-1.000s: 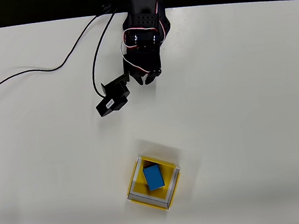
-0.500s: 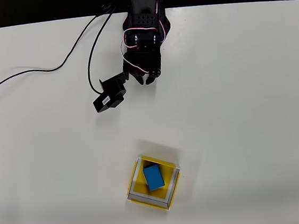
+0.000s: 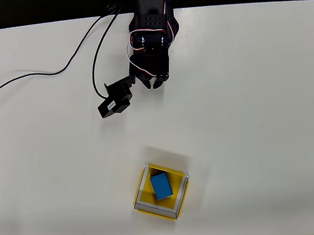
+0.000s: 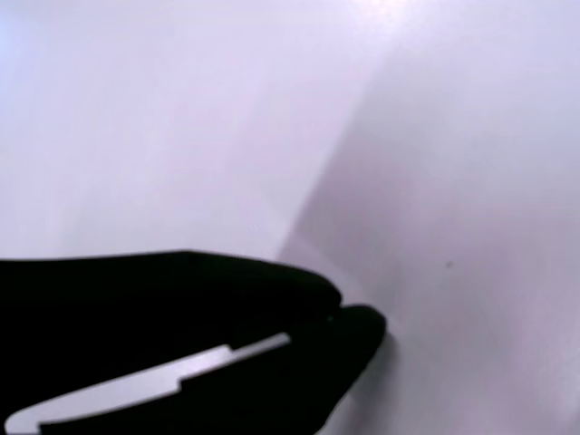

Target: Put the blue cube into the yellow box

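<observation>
Blue cube (image 3: 161,185) lies inside the yellow box (image 3: 144,193) near the worktop's front edge; placing looks done. Black gripper (image 3: 152,83), fingertips together and empty, need only park.

The end effector (image 3: 152,83) has stayed in place, tips together.

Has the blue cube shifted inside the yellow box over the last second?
No. In the overhead view the blue cube sits at the same spot against the yellow box rim, which has not moved on the table either.
</observation>
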You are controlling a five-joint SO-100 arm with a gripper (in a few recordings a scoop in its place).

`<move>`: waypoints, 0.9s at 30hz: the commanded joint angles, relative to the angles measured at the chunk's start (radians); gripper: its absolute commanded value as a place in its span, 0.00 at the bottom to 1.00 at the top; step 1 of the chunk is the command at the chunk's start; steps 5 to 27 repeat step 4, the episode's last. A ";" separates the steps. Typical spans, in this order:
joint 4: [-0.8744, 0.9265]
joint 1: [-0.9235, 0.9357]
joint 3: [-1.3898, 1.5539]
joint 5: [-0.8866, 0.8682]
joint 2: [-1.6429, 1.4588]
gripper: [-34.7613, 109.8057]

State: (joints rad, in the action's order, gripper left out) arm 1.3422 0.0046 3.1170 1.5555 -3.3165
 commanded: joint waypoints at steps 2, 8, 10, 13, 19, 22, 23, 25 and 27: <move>0.011 0.009 0.028 0.008 -0.025 0.24; 0.011 0.009 0.028 0.008 -0.025 0.24; 0.011 0.009 0.028 0.008 -0.025 0.24; 0.011 0.009 0.028 0.008 -0.025 0.24; 0.011 0.009 0.028 0.008 -0.025 0.24; 0.011 0.009 0.028 0.008 -0.025 0.24; 0.011 0.009 0.028 0.008 -0.025 0.24; 0.011 0.009 0.028 0.008 -0.025 0.24; 0.011 0.009 0.028 0.008 -0.025 0.24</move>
